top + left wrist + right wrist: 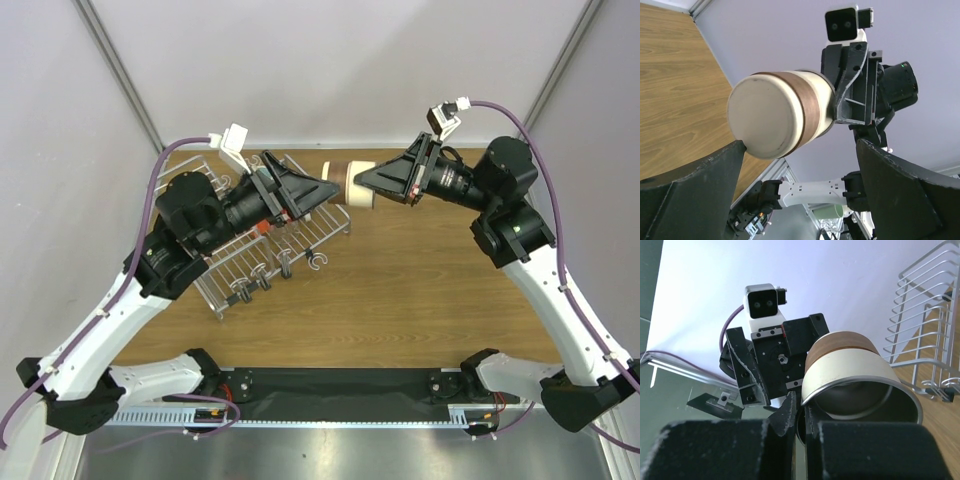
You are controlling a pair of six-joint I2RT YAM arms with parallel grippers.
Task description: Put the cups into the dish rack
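A cream cup (345, 184) with a brown band and a metal rim hangs sideways in the air above the table's far middle. My right gripper (362, 184) is shut on its rim (807, 410), one finger inside the mouth and one outside. The cup's flat base (771, 116) faces my left gripper (800, 145), which is open with a finger on each side of the base. The lower finger (735, 152) is at the base's edge; contact cannot be judged. The silver wire dish rack (262, 255) stands under the left arm and also shows at the right edge (920, 315) of the right wrist view.
The wooden table (430, 280) stretches to the right of the rack. Small black clips (250, 285) hang at the rack's near edge. Grey walls close in behind and at both sides. The arm bases sit on a black strip (340, 385) at the near edge.
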